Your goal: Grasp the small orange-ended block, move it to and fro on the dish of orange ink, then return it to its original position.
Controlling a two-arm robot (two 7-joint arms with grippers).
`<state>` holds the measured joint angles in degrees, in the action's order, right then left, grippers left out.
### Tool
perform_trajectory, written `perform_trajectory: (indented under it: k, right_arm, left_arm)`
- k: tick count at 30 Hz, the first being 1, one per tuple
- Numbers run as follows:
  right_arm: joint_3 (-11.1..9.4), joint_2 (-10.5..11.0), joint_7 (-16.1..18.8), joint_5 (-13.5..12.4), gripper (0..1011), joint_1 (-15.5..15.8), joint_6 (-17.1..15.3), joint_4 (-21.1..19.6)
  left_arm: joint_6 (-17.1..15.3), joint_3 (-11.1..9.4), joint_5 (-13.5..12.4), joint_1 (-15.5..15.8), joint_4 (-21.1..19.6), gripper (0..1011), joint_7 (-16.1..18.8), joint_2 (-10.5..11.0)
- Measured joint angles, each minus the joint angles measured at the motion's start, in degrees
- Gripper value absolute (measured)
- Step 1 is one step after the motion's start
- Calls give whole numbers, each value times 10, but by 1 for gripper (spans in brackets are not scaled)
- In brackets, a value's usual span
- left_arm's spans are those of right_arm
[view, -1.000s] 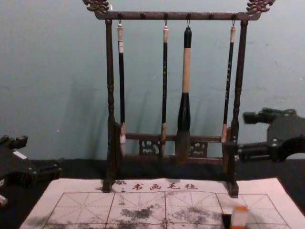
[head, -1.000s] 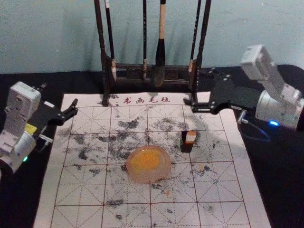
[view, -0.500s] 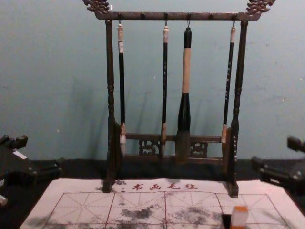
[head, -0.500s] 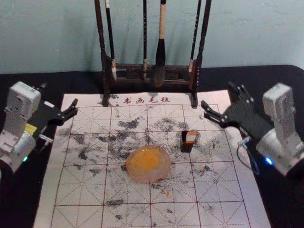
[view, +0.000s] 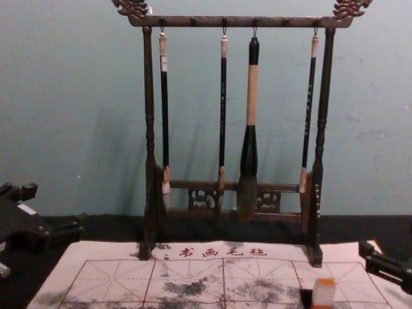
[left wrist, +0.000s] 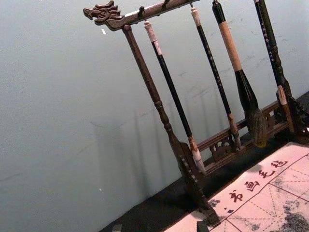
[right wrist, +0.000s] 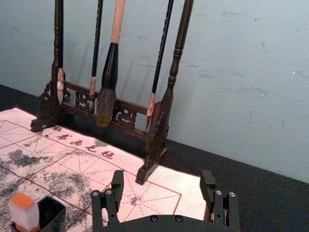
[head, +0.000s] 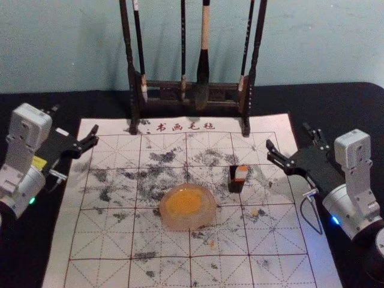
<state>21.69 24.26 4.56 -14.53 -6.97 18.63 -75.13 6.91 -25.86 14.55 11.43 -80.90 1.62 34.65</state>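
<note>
The small white block with orange ends (head: pixel 241 173) stands upright against a black box (head: pixel 236 187), right of the dish of orange ink (head: pixel 187 207). My right gripper (head: pixel 288 135) is open, behind and to the right of the block, with nothing between its fingers. In the right wrist view the open gripper (right wrist: pixel 162 180) has the block (right wrist: pixel 24 212) and black box (right wrist: pixel 51 213) off to one side. The chest view has the block (view: pixel 323 293) low on the right. My left gripper (head: pixel 75 119) is parked open at the mat's far left; its tips (left wrist: pixel 159 226) are apart.
Behind the mat (head: pixel 108 234) stands a dark wooden rack (head: pixel 133 90) with several brushes hanging from it, one large brush (head: pixel 203 72) among them. Black cloth (head: pixel 336 105) surrounds the ink-stained mat, and a wall rises behind.
My right gripper has swung back toward the robot and outward to the right, away from the rack's right foot, and has turned. The left arm, block and dish have stayed put.
</note>
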Motion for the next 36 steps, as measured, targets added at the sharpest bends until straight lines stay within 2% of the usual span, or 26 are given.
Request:
perform_trajectory:
  k: [36]
  right_arm:
    - [0, 2, -3, -2, 1000, 3, 4, -6]
  left_arm:
    - [0, 0, 0, 0, 0, 1002, 0, 0]
